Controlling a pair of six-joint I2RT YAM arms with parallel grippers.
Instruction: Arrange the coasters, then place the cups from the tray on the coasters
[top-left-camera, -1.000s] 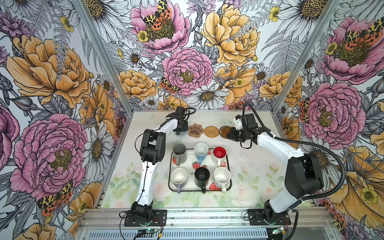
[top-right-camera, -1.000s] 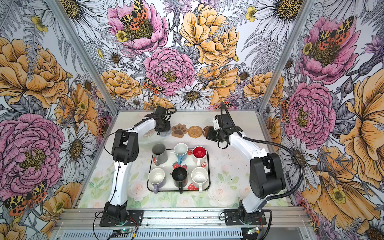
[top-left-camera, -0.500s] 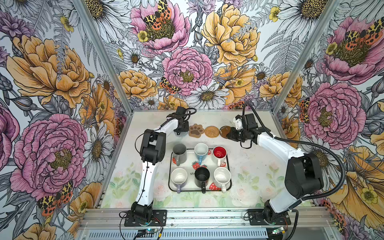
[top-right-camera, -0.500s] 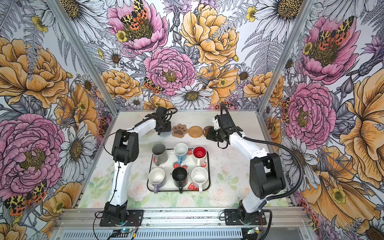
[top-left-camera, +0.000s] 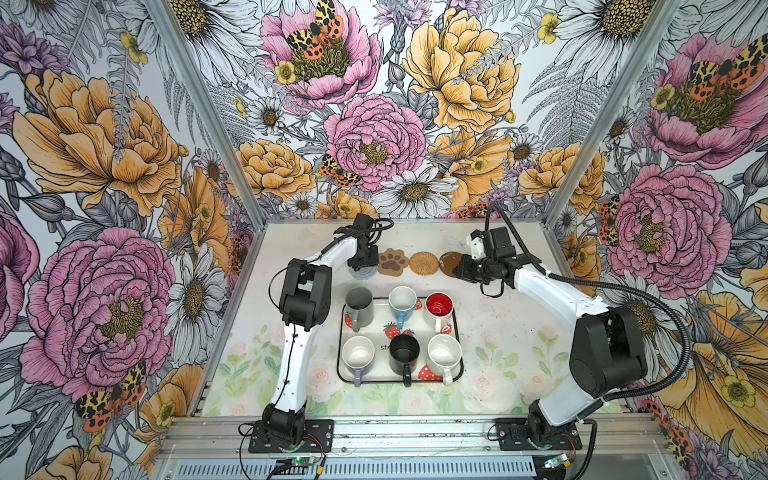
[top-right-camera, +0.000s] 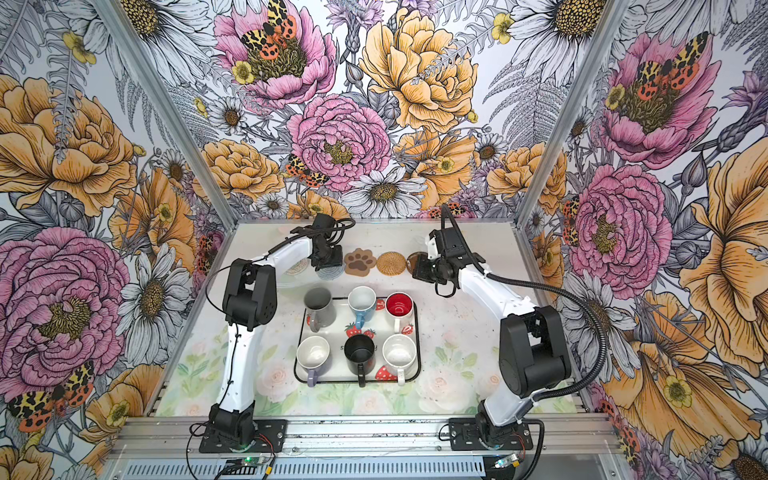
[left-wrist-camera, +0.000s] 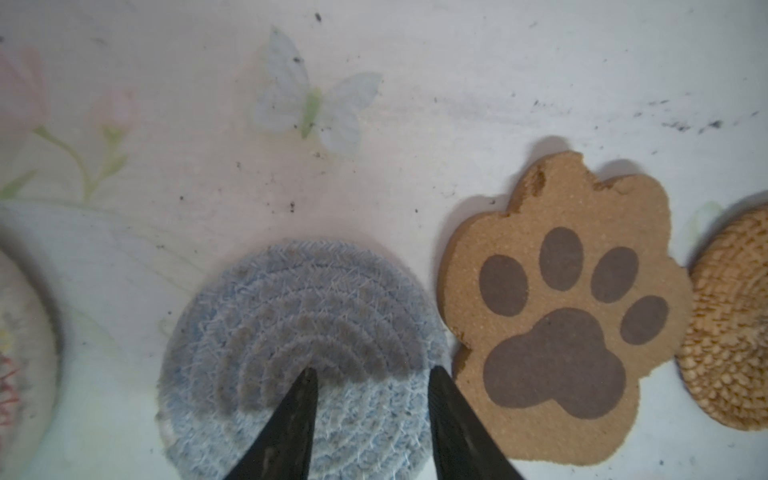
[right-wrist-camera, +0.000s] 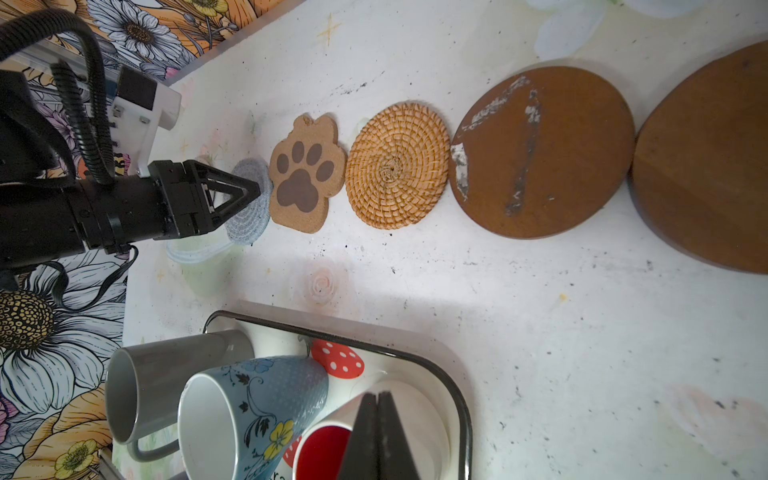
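Along the back lie the coasters: grey woven round (left-wrist-camera: 299, 332), tan paw (left-wrist-camera: 561, 316), rattan round (right-wrist-camera: 397, 166) and two dark brown rounds (right-wrist-camera: 540, 153) (right-wrist-camera: 706, 166). My left gripper (left-wrist-camera: 372, 374) stands open just above the grey woven one (top-left-camera: 362, 273), nothing between its fingers. My right gripper (right-wrist-camera: 377, 397) is shut and empty, hovering beside the brown round (top-left-camera: 449, 262). The strawberry tray (top-left-camera: 459, 332) holds six cups: grey (top-left-camera: 359, 305), light blue (top-left-camera: 402, 300), red-inside (top-left-camera: 439, 305), lavender (top-left-camera: 357, 353), black (top-left-camera: 404, 353), white speckled (top-left-camera: 444, 353).
A pale patterned round mat (top-right-camera: 296, 268) lies partly under the left forearm, left of the grey coaster. Flowered walls close in the back and both sides. Bare tabletop (top-left-camera: 519, 332) lies right of the tray and in front of it.
The left gripper's jaws have spread apart over the grey woven coaster. Both arms have stayed almost in place; the right gripper stays shut.
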